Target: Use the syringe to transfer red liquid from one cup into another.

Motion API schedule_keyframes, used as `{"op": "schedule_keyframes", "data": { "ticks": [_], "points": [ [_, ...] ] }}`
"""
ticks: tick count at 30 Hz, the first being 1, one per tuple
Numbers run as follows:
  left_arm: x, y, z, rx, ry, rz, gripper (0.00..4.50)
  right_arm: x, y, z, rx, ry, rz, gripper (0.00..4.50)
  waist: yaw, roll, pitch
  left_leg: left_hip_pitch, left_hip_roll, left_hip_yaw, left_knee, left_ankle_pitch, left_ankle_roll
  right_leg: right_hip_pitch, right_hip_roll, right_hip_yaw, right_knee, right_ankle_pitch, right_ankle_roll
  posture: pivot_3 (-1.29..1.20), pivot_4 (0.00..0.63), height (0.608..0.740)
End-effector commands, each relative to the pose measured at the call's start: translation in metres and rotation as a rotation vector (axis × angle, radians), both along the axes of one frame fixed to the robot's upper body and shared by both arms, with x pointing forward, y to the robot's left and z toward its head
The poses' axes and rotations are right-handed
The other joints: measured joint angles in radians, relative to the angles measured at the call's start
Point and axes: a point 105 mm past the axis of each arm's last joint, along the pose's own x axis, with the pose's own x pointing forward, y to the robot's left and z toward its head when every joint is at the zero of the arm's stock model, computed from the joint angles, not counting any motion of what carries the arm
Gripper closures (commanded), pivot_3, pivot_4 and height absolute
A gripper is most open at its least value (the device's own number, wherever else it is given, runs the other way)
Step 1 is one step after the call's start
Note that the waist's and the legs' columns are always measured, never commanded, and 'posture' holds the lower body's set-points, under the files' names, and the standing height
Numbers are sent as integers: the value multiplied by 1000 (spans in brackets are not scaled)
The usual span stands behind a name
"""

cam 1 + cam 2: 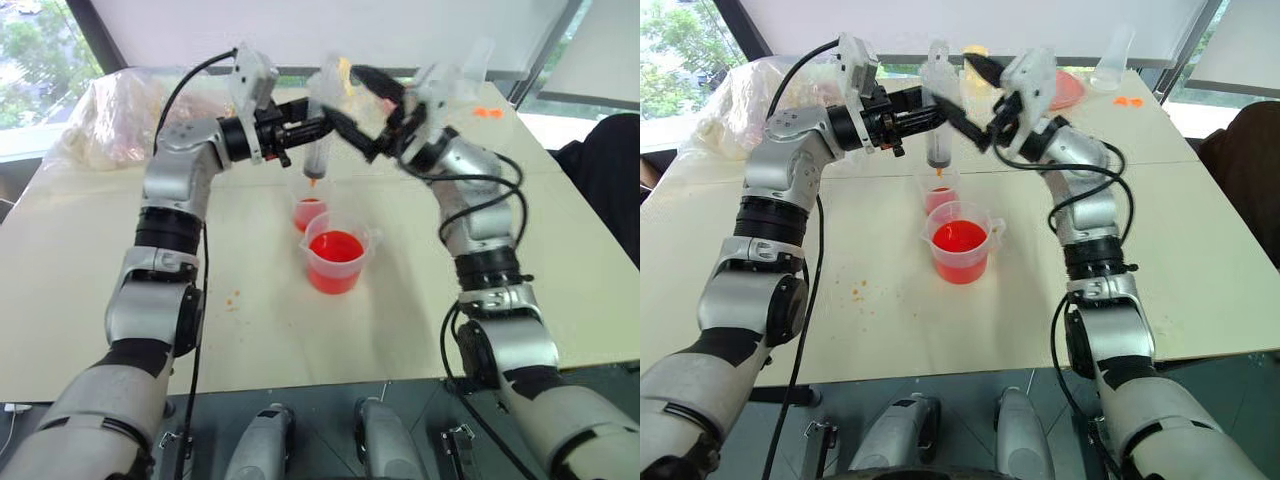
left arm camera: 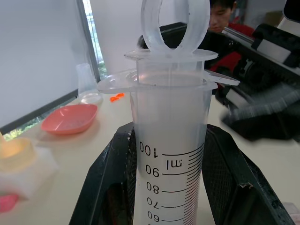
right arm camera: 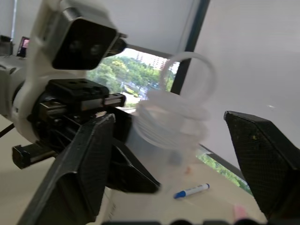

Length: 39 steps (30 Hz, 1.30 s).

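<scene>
**Syringe held above the small cup: keeping it upright for the plunger**

The left hand (image 1: 305, 128) is closed on the barrel of the large clear plastic syringe with printed graduations and an orange tip (image 1: 318, 150), which is held upright in the air with its tip pointing down. In the left wrist view the barrel is seen clamped between the two black fingers (image 2: 105, 183), the plunger ring standing just above the flange, so the plunger appears pushed fully in. Directly below the tip stands the smaller, narrower clear plastic cup with red at its bottom (image 1: 309, 212), and just in front of it, touching or nearly so, the wider clear plastic beaker with a pour lip (image 1: 337, 258), filled with bright translucent red liquid (image 1: 335, 247). Both rest on the pale worktop (image 1: 90, 290).

To the right, the right hand (image 1: 980, 105) is spread wide beside the top of the syringe, gripping nothing; in its wrist view the plunger ring lies between the parted fingers (image 3: 86, 164).

For a clean step, the barrel should be kept vertical and steady, and the tip lowered into the chosen cup before the plunger is worked by the right hand. Drips on the worktop are the likely fault.
</scene>
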Motion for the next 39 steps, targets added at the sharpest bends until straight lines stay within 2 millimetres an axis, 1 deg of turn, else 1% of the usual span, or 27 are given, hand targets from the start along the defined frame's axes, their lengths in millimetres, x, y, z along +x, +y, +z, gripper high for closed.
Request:
{"op": "schedule_keyframes", "data": {
  "ticks": [1,2,3,5,6,8,9,10,11,12,13,14,15,16,17,18,19,20,22,24,25,27,29,31,36,37,39],
  "points": [
    [-2,27,46,-42,-104,112,3083,-24,-41,25,124,-23,-31,774,1,0,0,0,0,0,0,0,0,0,0,0,-1,0,0,0,150,740],
    [0,34,50,-39,-100,148,3083,-28,-46,25,129,-11,-31,774,-2,0,0,0,0,0,0,0,0,0,0,0,-1,0,0,0,150,740],
    [5,51,56,-42,-57,227,3083,-34,-54,23,122,5,-34,774,-6,0,0,0,0,0,-1,0,0,0,0,0,-1,0,0,0,150,740],
    [5,79,65,-70,83,321,3083,-48,-64,15,51,51,-15,774,-9,1,0,0,0,1,-1,0,0,-1,1,0,0,0,0,0,150,740],
    [2,88,67,-87,155,345,3083,-54,-65,9,2,73,0,774,-12,1,0,0,0,1,-1,0,0,-1,2,1,0,0,0,0,150,740],
    [-4,97,61,-80,297,382,3083,-66,-60,-2,-98,115,42,774,-15,1,0,1,0,2,-2,0,1,-1,2,1,1,0,0,0,150,740],
    [-8,99,53,-65,400,391,3083,-72,-56,-8,-146,136,75,774,-15,1,0,1,1,1,-1,-1,1,-1,3,1,4,-1,0,0,150,740],
    [-14,99,40,-40,519,396,3083,-80,-50,-14,-200,161,119,774,-13,1,0,1,1,2,0,-1,1,-1,3,2,6,-1,1,0,150,740],
    [-22,100,27,25,595,410,3083,-86,-45,-19,-245,182,160,774,-10,1,0,1,1,2,1,-1,1,0,2,2,6,-1,1,0,150,740],
    [-28,103,11,65,701,449,3083,-93,-39,-26,-296,203,207,774,-10,1,0,1,1,1,2,-1,1,0,2,1,8,-1,1,0,150,740],
    [-30,109,-2,69,805,493,3083,-99,-34,-31,-337,219,244,774,-9,1,0,1,1,1,2,-1,1,0,2,1,8,-1,1,0,150,740],
    [-28,118,-16,54,907,552,3083,-104,-29,-36,-373,230,275,774,-7,1,0,2,1,1,3,-1,1,0,2,2,9,-1,1,0,150,740],
    [-25,129,-34,63,982,639,3083,-109,-24,-41,-404,243,303,774,-6,0,0,2,1,1,3,-1,1,1,2,1,9,-2,2,0,150,740],
    [-24,140,-57,91,1040,731,3083,-115,-18,-50,-444,259,341,774,-6,0,0,2,1,0,4,-1,1,1,2,1,8,-2,2,0,150,740],
    [-24,149,-75,98,1088,792,3083,-122,-12,-58,-477,276,381,774,-6,1,0,3,1,0,4,-1,1,2,2,1,8,-2,2,0,150,740],
    [-24,152,-88,72,1126,812,3083,-128,-7,-66,-502,297,421,774,-6,1,0,7,2,0,3,-1,1,4,1,2,9,-2,1,0,150,740],
    [-24,150,-98,29,1153,806,3083,-133,-3,-74,-514,316,452,774,-7,0,0,10,2,0,1,-1,1,6,1,2,9,-2,1,0,150,740],
    [-24,148,-104,-8,1168,800,3083,-135,0,-78,-519,328,469,774,-5,-1,0,10,2,0,1,0,1,6,1,2,9,-2,1,0,150,740],
    [-28,143,-130,-66,1222,815,3083,-136,6,-88,-525,346,486,774,0,-3,1,8,2,0,3,0,-1,5,0,2,9,-2,1,0,150,740],
    [-34,137,-148,-110,1254,836,3083,-139,11,-93,-525,357,508,774,8,-4,0,6,2,-1,4,0,-1,3,-1,2,9,-1,0,0,150,740],
    [-36,133,-154,-139,1265,840,3083,-140,14,-94,-516,362,522,774,17,-3,0,6,1,-1,4,0,-1,3,-1,3,9,-1,0,0,150,740],
    [-40,127,-160,-186,1277,855,3083,-142,18,-97,-512,365,529,774,28,-2,-1,6,0,0,4,0,-2,3,-3,3,9,-1,0,0,150,740],
    [-43,123,-161,-219,1285,873,3083,-142,19,-100,-522,363,525,774,39,-3,-2,6,0,-1,4,0,-2,3,-3,2,9,-1,0,0,150,740],
    [-43,121,-165,-244,1319,883,3083,-140,23,-107,-546,364,513,774,48,-4,-2,6,-1,0,5,0,-2,4,-3,2,8,-1,1,0,150,740],
    [-43,119,-165,-270,1359,892,3083,-139,25,-113,-551,363,500,774,49,-4,-3,7,-2,0,4,0,-2,5,-3,2,8,-1,1,0,150,740],
    [-42,118,-163,-264,1362,887,2100,-138,26,-113,-543,366,491,737,50,-5,-3,7,-2,0,4,0,-2,5,-3,2,8,-1,1,0,150,740],
    [-41,118,-161,-254,1368,882,1356,-137,26,-114,-534,368,482,737,49,-5,-3,7,-2,0,4,0,-2,5,-3,2,8,-1,1,0,150,740]
  ]
}}
